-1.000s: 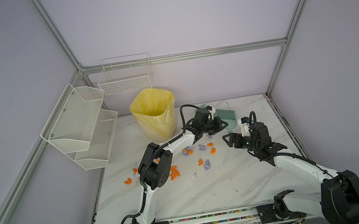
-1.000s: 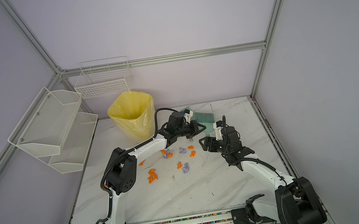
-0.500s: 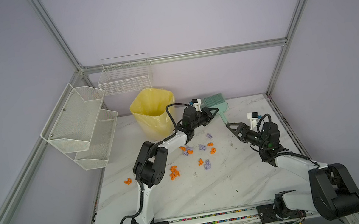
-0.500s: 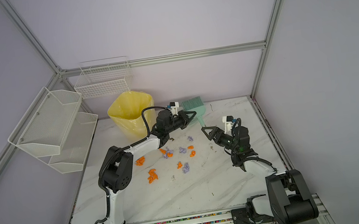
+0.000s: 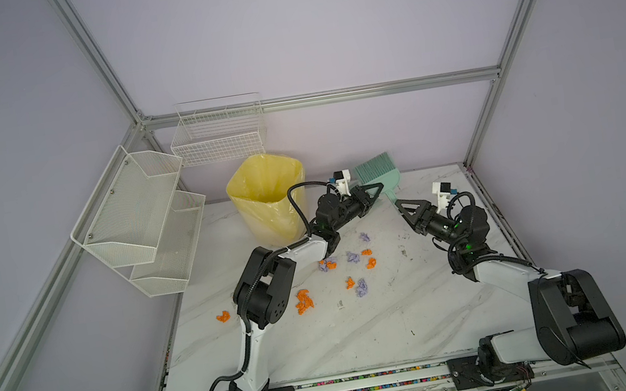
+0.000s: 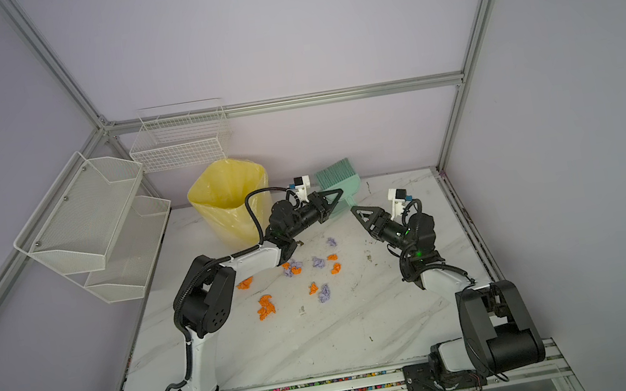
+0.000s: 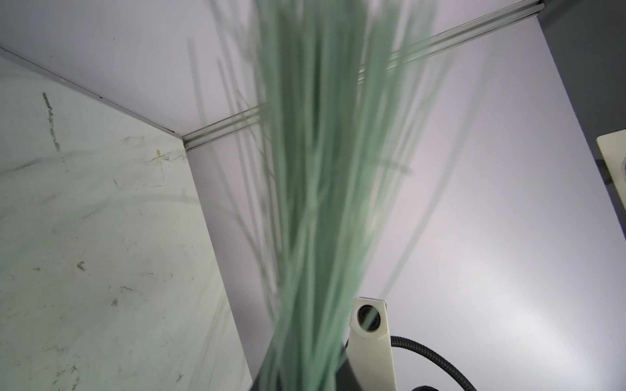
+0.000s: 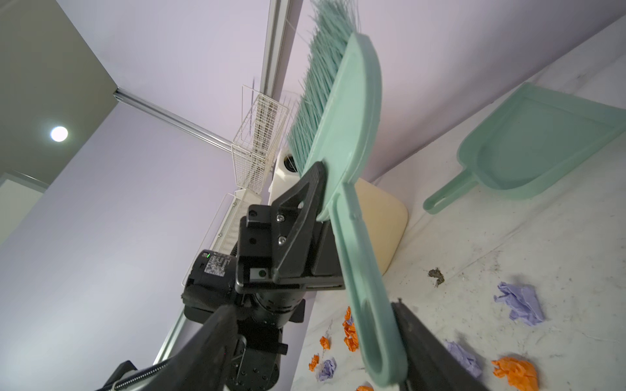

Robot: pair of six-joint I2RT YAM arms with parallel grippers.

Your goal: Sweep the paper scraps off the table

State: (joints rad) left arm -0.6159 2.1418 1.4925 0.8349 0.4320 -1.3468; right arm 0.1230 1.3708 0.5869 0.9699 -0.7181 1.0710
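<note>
Orange and lilac paper scraps (image 5: 304, 301) (image 6: 323, 292) (image 8: 521, 303) lie scattered mid-table (image 5: 366, 335) (image 6: 324, 337) (image 7: 84, 237). My left gripper (image 5: 375, 189) (image 6: 338, 195) (image 8: 325, 176) is shut on the head of a teal brush (image 5: 374, 164) (image 6: 338, 178) (image 8: 345, 128), held off the table near the back wall with its bristles (image 7: 321, 169) up. My right gripper (image 5: 399, 204) (image 6: 353, 211) (image 8: 310, 308) stands open around the end of the brush handle (image 8: 372, 321). One finger (image 8: 416, 338) is close beside the handle and the other is well apart from it.
A teal dustpan (image 8: 542, 135) lies on the table by the back wall. A yellow-lined bin (image 5: 267, 199) (image 6: 228, 205) stands at the back left. White mesh shelves (image 5: 137, 214) and a wire basket (image 5: 218, 135) hang on the walls. Dark debris (image 8: 437, 272) lies near the scraps.
My left gripper has lifted the brush and turned its bristles upward. The right arm has risen, and its jaws now sit around the handle's end.
</note>
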